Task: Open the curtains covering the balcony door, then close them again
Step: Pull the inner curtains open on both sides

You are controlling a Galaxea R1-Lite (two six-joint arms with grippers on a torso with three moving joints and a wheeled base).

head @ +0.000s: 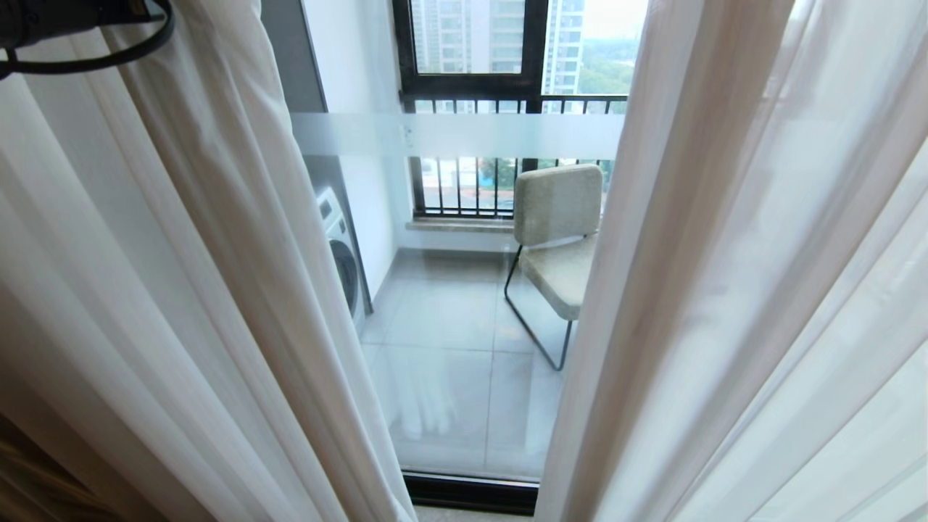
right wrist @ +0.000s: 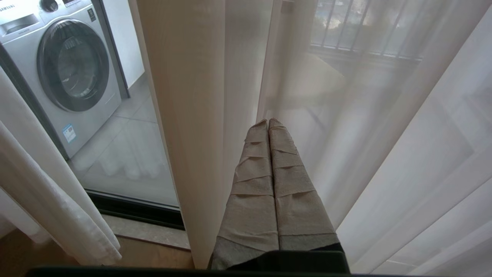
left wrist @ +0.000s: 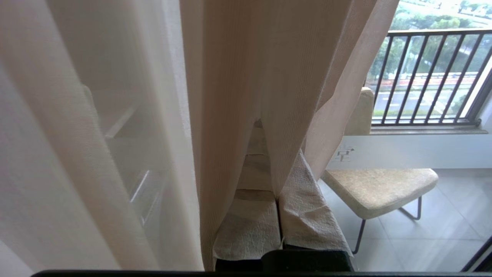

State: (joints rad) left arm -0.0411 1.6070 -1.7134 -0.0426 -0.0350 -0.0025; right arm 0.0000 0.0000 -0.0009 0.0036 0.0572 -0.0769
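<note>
1. Two sheer curtains [head: 217,290] hang parted, one on each side; the balcony door [head: 464,304] shows in the gap between them, its sides and top hidden or cut off.
2. The left gripper [left wrist: 265,127] has its two wrapped fingers pinched on a fold of the sheer, which covers most of them.
3. The right gripper [right wrist: 268,122] is pressed together, empty, just beside the other sheer.
4. One chair [head: 558,239] and one washing machine [head: 341,246] stand behind the glass, both partly hidden.
</note>
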